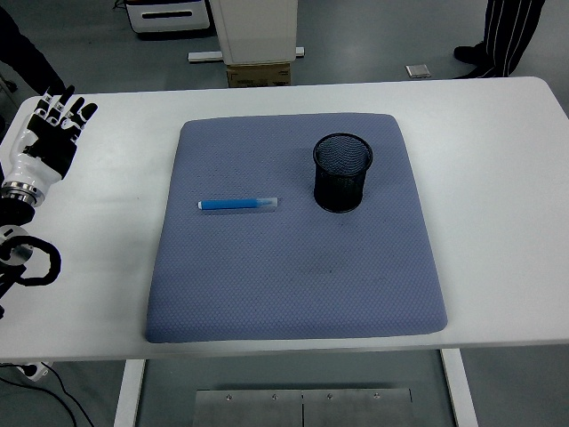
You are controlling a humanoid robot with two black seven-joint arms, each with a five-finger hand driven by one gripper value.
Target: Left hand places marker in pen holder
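The marker [236, 205] lies flat on the blue mat [293, 294], just left of the black mesh holder [341, 173] and apart from it. The left hand [49, 140] hovers over the table [498, 178] well left of the mat, fingers extended and slightly spread, holding nothing.

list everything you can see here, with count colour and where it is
marker: 1, blue with a pale cap end, lying flat on the mat, left of the pen holder
pen holder: 1, black mesh, upright on the mat's far right part
mat: 1, grey-blue, centre of the table
table: 1, white
box: 1, brown, on the floor beyond the table
person's legs: dark striped trousers, top right
left hand: 1, black and white, fingers spread, holding nothing, over the table's far left
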